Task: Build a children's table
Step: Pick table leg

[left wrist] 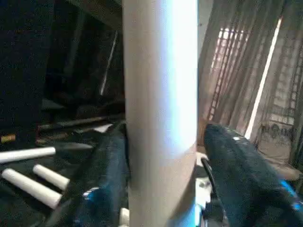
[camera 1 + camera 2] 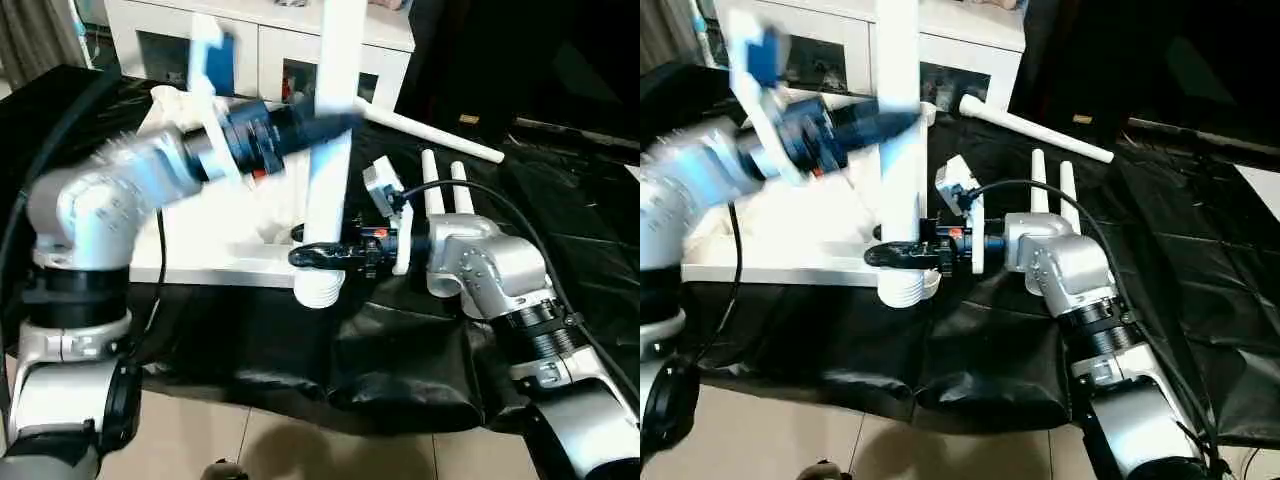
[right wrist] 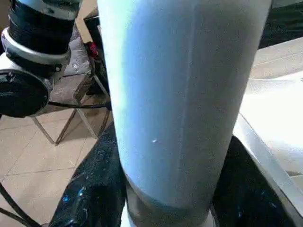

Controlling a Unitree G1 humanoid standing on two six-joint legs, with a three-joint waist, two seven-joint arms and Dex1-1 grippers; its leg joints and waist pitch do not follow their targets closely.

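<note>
The white tabletop [image 2: 205, 255] lies underside up on a black sheet. One white leg [image 2: 335, 150] stands upright at its near right corner, ribbed end [image 2: 320, 291] down by the edge. My right gripper [image 2: 320, 257] is shut on the leg just above that end; in the right wrist view both fingers press the leg [image 3: 180, 94]. My left gripper [image 2: 342, 122] reaches across from the left, high on the leg. Its fingers straddle the leg [image 1: 161, 118], with one finger [image 1: 236, 161] a little clear of it. Three more legs lie on the sheet: one [image 2: 432, 126] at an angle, two [image 2: 446, 188] side by side.
A white cabinet with glass doors [image 2: 260, 45] stands behind the tabletop. The black sheet [image 2: 400, 350] hangs over the front edge down to a beige tiled floor [image 2: 260, 440]. A cable [image 2: 505, 205] loops over my right forearm.
</note>
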